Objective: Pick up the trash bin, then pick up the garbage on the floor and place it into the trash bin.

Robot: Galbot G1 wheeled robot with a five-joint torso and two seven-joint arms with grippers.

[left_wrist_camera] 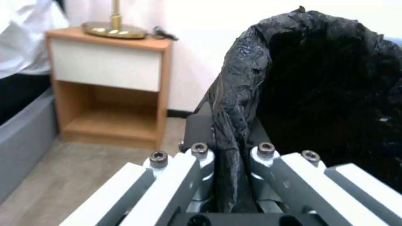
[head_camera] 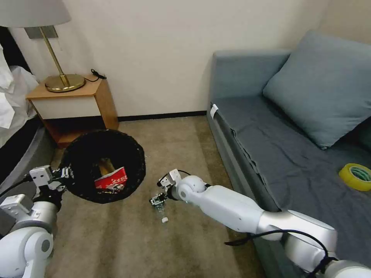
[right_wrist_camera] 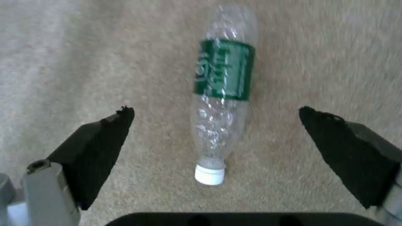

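Clear plastic, the bottle [right_wrist_camera: 220, 103] lies on the carpet [right_wrist_camera: 62, 47] between your right tool's [right_wrist_camera: 215, 125] spread fingers; your left tool [left_wrist_camera: 228, 163] clenches the trash bin's [head_camera: 102, 166] bag-lined rim, seemingly lifted and tilted, a red packet [head_camera: 112, 181] inside.

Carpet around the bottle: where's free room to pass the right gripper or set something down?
Free: bare carpet in front of the bottle, between both arms, and the strip from the bin toward the wall. On the sofa seat, room short of the yellow tape roll. Crowded: the gap between the trash bin, held by the left gripper, and the right gripper, jaws open astride the bottle.
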